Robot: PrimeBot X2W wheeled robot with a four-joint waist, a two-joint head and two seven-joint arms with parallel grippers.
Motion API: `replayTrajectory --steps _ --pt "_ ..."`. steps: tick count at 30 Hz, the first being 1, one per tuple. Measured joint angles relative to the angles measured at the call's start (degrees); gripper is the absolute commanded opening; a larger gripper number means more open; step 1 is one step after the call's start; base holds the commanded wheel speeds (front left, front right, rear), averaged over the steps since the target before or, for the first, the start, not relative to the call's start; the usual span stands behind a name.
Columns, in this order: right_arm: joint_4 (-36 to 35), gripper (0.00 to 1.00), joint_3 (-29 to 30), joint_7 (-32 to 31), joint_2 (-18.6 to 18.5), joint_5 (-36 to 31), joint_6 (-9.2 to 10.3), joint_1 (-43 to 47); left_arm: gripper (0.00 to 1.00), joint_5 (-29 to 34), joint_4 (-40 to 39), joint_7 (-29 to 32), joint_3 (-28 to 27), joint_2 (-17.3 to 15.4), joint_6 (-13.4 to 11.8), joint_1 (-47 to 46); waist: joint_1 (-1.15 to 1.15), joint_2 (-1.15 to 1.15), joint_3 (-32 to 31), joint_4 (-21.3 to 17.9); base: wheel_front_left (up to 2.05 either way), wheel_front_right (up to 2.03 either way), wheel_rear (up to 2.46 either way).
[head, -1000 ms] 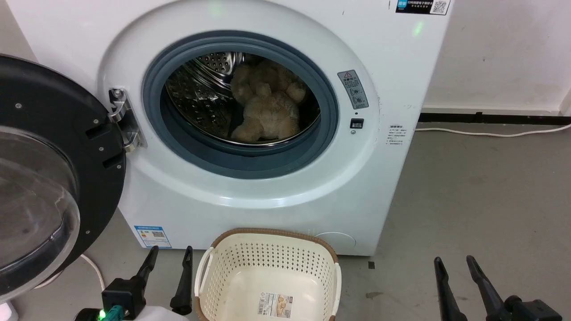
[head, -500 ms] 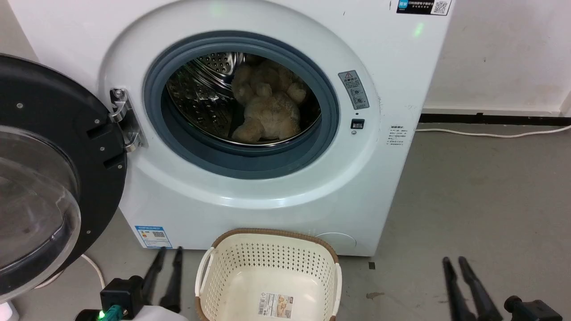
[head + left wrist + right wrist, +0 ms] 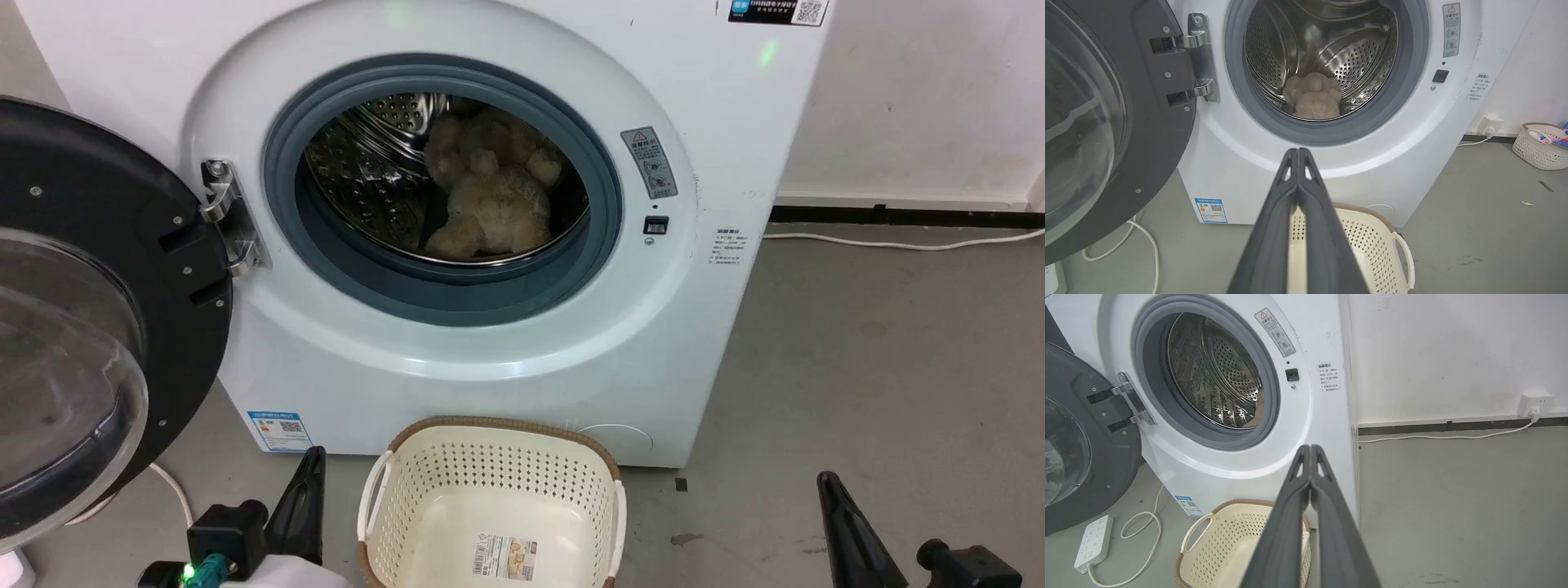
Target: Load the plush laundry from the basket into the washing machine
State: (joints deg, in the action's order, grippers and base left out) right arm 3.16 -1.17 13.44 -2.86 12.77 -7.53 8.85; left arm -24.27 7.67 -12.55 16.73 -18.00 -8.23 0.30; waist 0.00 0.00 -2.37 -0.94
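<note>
Just now the left end effector [image 3: 1298, 153] and right end effector [image 3: 1310, 448] closed, empty — plush laundry [image 3: 490, 196] inside washing machine [image 3: 457, 359] — loading looks done.

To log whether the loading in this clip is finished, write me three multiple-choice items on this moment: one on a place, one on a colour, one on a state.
1. Where is the plush toy?
A in the basket
B inside the washer
C on top of the washer

2. What colour is the basket's rim?
A brown
B blue
C black

3. How does the washer's door stand?
A shut
B missing
C swung open

Key:
1 B: it lies in the steel drum, and the basket holds no toy.
2 A: a brown woven-look band tops the cream walls.
3 C: it hangs on its hinge at the left, leaving the round opening uncovered.
</note>
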Motion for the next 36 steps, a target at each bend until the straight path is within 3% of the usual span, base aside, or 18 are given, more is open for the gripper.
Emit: replayTrajectory --steps 36 --pt "-0.8 0.0 0.4 -4.3 0.0 -4.0 0.0 -2.6 0.0 7.7 -2.4 4.1 -5.4 4.9 2.6 0.0 0.0 0.0 0.8 0.3 0.0 0.0 0.0"
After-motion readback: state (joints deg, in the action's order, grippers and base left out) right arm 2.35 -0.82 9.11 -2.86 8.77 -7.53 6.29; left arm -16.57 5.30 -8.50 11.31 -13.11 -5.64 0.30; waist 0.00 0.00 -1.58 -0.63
